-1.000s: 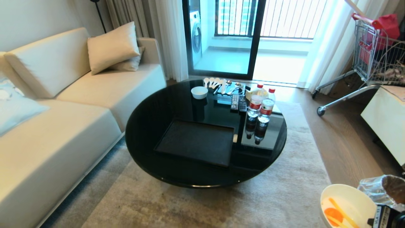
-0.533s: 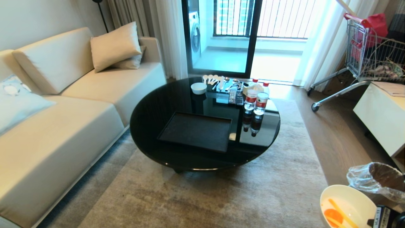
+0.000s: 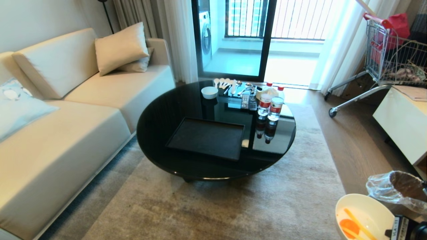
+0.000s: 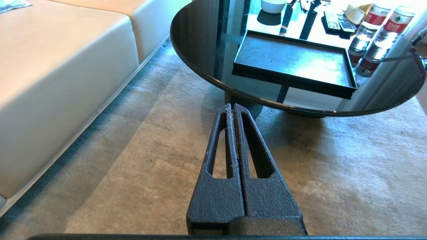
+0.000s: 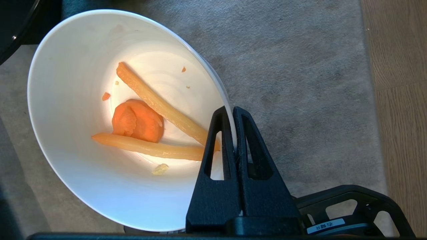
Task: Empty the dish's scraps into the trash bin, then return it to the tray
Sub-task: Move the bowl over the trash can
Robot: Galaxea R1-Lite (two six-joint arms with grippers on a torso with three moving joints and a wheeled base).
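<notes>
While the right hand (image 5: 230,111) pinched the dish (image 5: 100,116) by its rim above the rug beside the trash bin (image 3: 400,190), scraps (image 5: 146,123) lay inside; the left hand (image 4: 232,108) hung closed.

Cream sofa (image 3: 66,110) with cushions (image 3: 121,48), beige rug (image 3: 233,206) — wood floor (image 3: 360,146), sunlit glass balcony door (image 3: 233,36), white curtains (image 3: 180,36)

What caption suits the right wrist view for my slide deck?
Right pincer clamps the rim of the dish, scraps inside.
</notes>
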